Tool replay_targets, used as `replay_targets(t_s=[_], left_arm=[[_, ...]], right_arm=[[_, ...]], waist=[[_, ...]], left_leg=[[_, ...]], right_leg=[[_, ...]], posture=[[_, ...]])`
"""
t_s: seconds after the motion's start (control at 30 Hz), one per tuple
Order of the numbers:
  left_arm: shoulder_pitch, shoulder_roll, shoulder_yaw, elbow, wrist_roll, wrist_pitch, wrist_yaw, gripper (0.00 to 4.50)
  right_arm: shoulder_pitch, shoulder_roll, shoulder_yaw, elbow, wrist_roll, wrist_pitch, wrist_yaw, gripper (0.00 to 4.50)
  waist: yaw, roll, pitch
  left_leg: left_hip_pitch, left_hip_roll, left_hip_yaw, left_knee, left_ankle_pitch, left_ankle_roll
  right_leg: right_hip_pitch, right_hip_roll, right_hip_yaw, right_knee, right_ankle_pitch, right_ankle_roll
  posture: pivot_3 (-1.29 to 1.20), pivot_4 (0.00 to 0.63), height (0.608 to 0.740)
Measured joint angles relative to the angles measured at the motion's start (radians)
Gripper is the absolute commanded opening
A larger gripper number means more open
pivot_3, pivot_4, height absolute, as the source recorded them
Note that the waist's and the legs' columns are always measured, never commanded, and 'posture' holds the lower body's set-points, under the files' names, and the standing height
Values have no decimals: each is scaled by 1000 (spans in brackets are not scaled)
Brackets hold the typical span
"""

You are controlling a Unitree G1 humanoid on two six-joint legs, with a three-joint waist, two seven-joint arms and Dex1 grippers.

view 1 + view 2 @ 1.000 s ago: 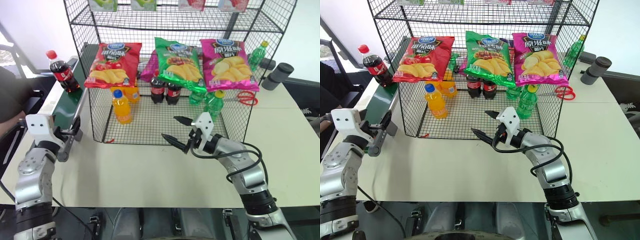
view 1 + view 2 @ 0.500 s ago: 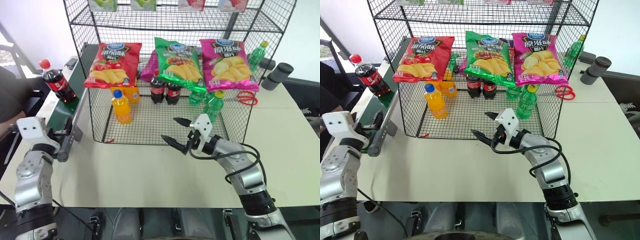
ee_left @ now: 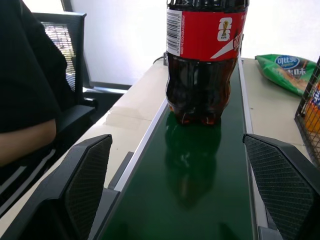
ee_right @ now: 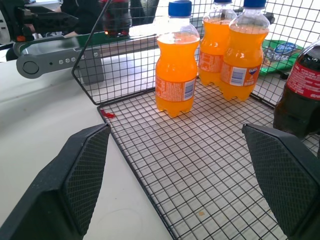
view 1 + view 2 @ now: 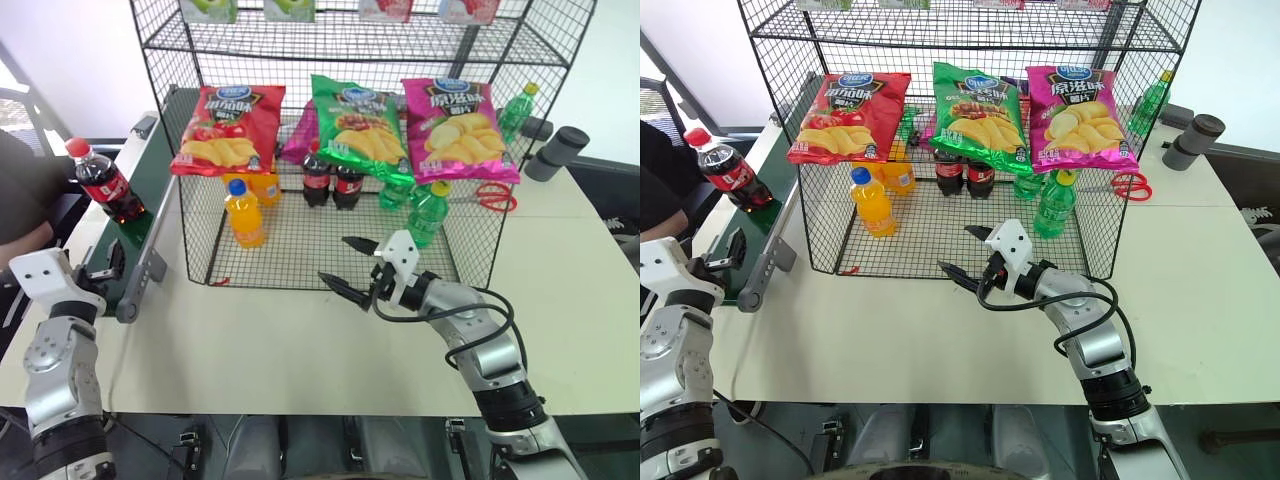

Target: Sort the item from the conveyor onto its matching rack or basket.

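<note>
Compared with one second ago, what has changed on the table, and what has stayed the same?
The small cola bottle with the red cap has travelled along the dark green conveyor belt toward its near end, standing upright. The left gripper has shifted outward to the left and stands open facing the bottle. The right gripper, open, and the bottles and chip bags in the black wire rack have not moved.

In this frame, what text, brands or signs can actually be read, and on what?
The pink chip bag reads 原滋味, and the emblem on the cola bottle reads FIFA.
Cola bottle on the conveyor: barcode, trophy emblem, vertical small print too small.
Chip bags on the rack, red, green, pink: blue logo, lettering partly blurred.
Green bag: characters unclear.
Orange soda bottle: print unreadable.
</note>
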Motion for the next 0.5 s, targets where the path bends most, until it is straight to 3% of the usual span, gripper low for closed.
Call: replay_targets(t_s=[0.5], left_arm=[[-5,2,-9,2,14,-15,10,4500]], right_arm=[[0,8,16,0,0,0,-2,4385]], waist=[[-1,0,0]], left_leg=[[0,0,0,0,0,0]], right_leg=[[0,0,0,0,0,0]], posture=[[0,150,734]])
